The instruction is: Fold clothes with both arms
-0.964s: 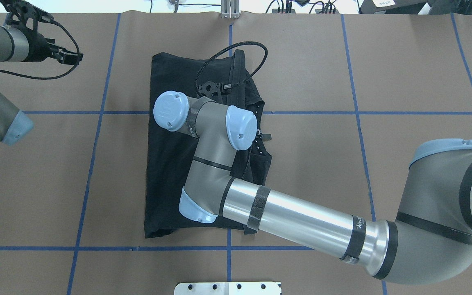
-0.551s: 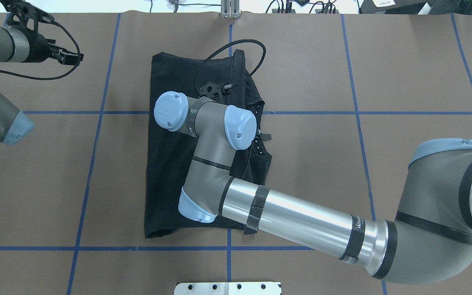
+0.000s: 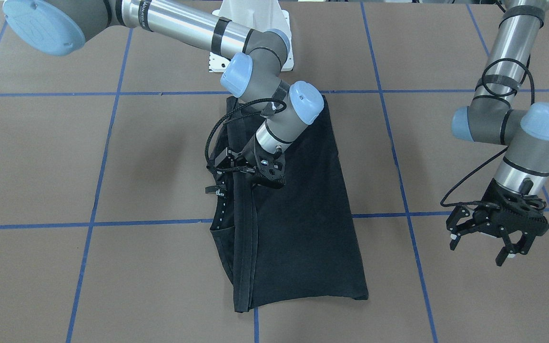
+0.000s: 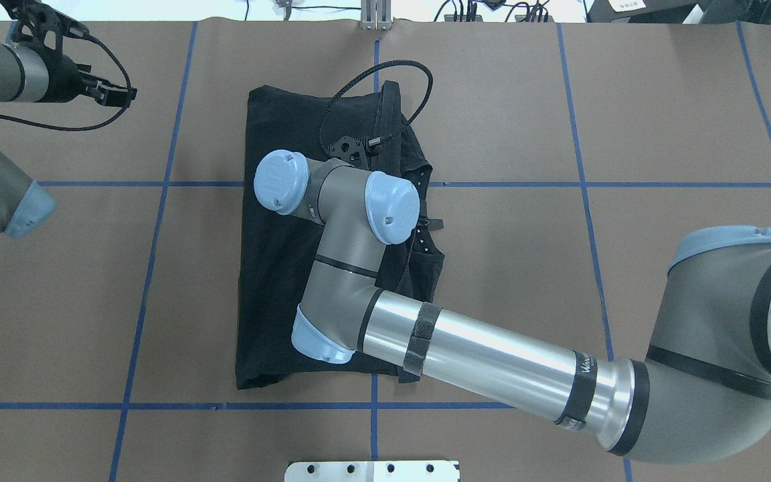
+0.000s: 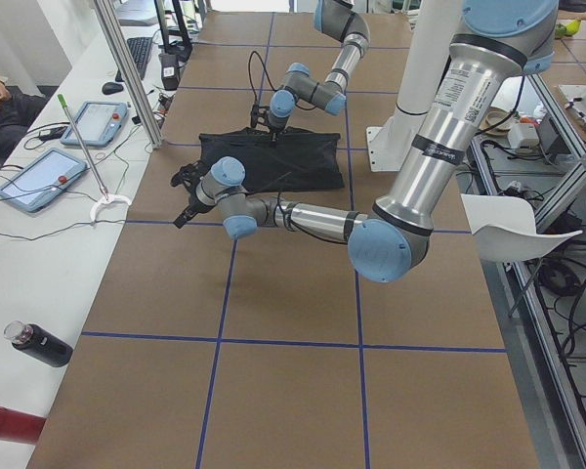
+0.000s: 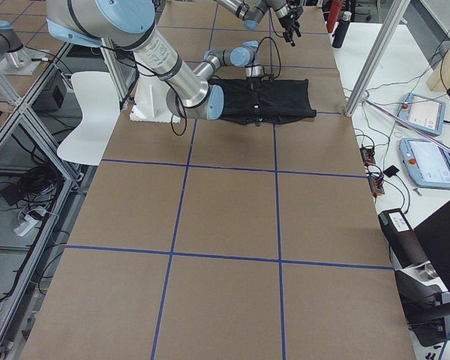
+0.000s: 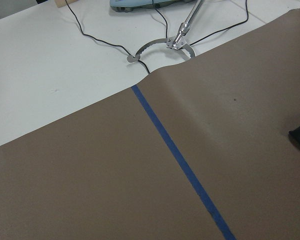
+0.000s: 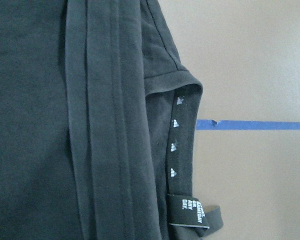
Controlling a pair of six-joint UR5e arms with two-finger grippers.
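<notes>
The black T-shirt (image 3: 303, 228) lies on the brown table, folded lengthwise into a long panel (image 4: 278, 281), with its edges stacked along one side. In the right wrist view the stacked hems (image 8: 105, 125), a sleeve and the neck tape with small white logos (image 8: 174, 150) fill the frame. My right gripper (image 3: 262, 178) points down onto the shirt near that stacked edge. Its fingers merge with the black cloth, so I cannot tell how they stand. Off to the side, away from the shirt, my left gripper (image 3: 482, 247) hangs above bare table, open and empty.
Blue tape lines grid the brown paper. The white pedestal base (image 3: 250, 19) stands at the robot's edge of the table. Beyond the far edge a white bench holds tablets (image 5: 39, 181), cables and a metal ring tool (image 7: 165, 45). A dark bottle (image 5: 39, 342) lies there too.
The right wrist has shifted very slightly over the shirt and its cable loop has risen a little. The left arm and the shirt have not visibly moved.
</notes>
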